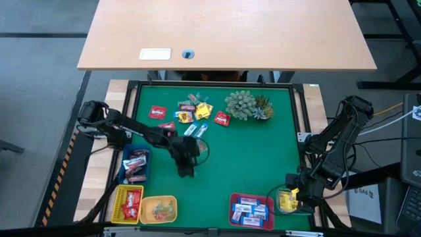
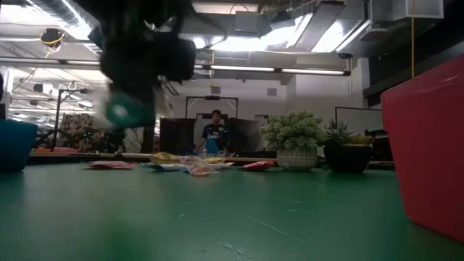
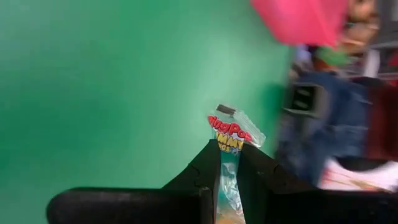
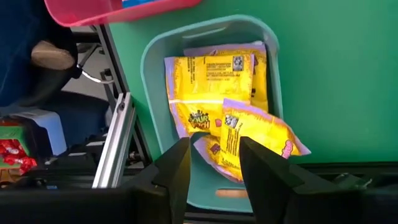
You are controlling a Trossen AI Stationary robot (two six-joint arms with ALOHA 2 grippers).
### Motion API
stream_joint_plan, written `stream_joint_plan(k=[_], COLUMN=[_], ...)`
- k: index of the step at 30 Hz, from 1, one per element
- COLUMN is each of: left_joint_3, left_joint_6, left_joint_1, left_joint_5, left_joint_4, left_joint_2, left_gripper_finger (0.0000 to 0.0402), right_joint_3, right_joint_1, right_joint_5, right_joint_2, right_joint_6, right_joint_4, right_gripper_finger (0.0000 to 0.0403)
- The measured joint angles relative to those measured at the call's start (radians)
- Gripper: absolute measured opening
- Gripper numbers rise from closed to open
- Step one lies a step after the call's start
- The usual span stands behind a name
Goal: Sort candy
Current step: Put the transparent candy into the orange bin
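Left gripper (image 3: 229, 163) pinches a clear-wrapped candy (image 3: 232, 134) above the green mat (image 1: 250, 158). Right gripper (image 4: 214, 163), fingers apart, hangs over yellow packets (image 4: 211, 87). Person (image 2: 215, 133) stands behind the table.

From table height my left pincer (image 2: 134, 69) is only a dark blur, so I can't make out its grip there. The candy (image 2: 190, 167) pile is too small to sort by colour. My left wrist view cuts off the clear-wrapped candy (image 3: 229, 162) at the frame's edge.
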Motion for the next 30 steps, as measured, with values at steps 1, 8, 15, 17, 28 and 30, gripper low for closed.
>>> stream_joint_plan(k=[1,8,15,17,28,30], left_joint_3=[0.0,0.0,0.0,0.0,0.0,0.0], left_joint_6=[-0.044,-0.34,-0.52,-0.56,-0.749,-0.752], left_joint_1=[-0.03,-0.238,-0.436,-0.472,-0.531,-0.531], left_joint_5=[0.007,0.008,0.0,-0.029,-0.076,-0.079], left_joint_4=[0.028,0.188,0.188,0.168,0.011,0.008], left_joint_2=[0.0,0.0,0.0,0.0,0.0,0.0], left_gripper_finger=[0.0033,0.0033,0.0033,0.0033,0.0037,0.005], right_joint_3=[0.0,0.0,0.0,0.0,0.0,0.0], right_joint_1=[0.0,0.0,0.0,0.0,0.0,0.0], right_joint_5=[0.007,0.015,0.041,0.041,0.042,0.042], right_joint_2=[0.0,0.0,0.0,0.0,0.0,0.0], right_joint_6=[0.0,0.0,0.0,0.0,0.0,0.0], right_joint_4=[0.0,0.0,-0.001,-0.001,-0.001,-0.001], right_gripper_finger=[0.0136,0.0136,0.0136,0.0136,0.0136,0.0136])
